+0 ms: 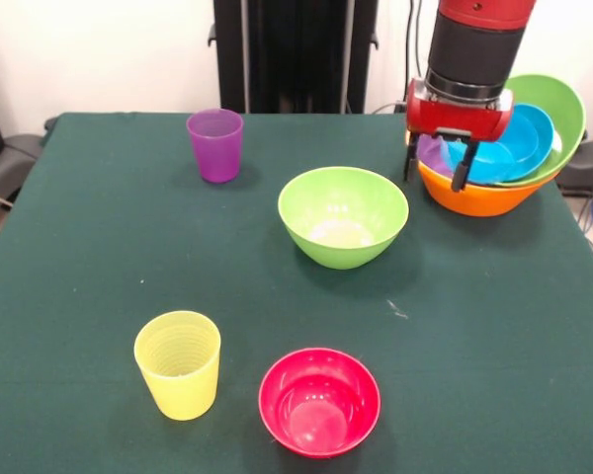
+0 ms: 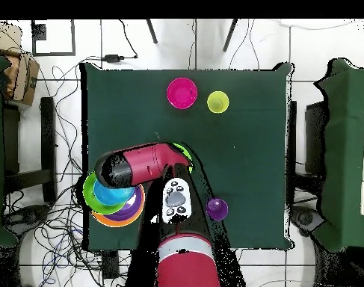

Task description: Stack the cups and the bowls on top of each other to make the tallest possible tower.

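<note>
arm point(image 1: 471, 39) showing red top band, black ribbed cylinder, silver ring | gripper point(image 1: 436, 166) wearing red boxy housing, two thin black fingers point(image 1: 461, 176) | overhead: red shell displaying grey button panel

I see the green tablecloth point(image 1: 494, 326) spreading under and around the claw, with a small pale scrap point(image 1: 397, 312) lying on it some way nearer the front camera than the claw. From overhead, cables point(image 2: 61, 224) trail over the tiled floor point(image 2: 237, 34) beyond the table edge nearest the claw. A cardboard box point(image 2: 20, 75) sits well apart at the picture's far left.
</note>
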You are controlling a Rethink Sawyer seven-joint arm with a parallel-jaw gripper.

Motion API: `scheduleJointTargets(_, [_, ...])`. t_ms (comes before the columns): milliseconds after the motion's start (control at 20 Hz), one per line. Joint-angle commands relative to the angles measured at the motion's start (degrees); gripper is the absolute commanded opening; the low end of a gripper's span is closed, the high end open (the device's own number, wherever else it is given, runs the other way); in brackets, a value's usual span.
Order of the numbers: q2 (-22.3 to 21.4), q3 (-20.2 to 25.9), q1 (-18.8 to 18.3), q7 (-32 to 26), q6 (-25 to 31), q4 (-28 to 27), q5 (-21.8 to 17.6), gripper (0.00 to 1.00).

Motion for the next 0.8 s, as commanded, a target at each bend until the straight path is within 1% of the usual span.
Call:
scheduleJointTargets(50, [3.64, 5.04, -0.58, -3.46, -3.63, -2.99, -4.4, 1.0])
scheduleJointTargets(200, [3.58, 4.6, -0.1, -2.98, -3.8, -2.87, -4.4, 1.0])
scheduleJointTargets(500, [3.71, 4.49, -0.09, -2.76, -5.22, -2.25, -4.63, 1.0])
scheduleJointTargets(800, [3.52, 4.63, -0.27, -2.93, -5.45, -2.08, -4.96, 1.0])
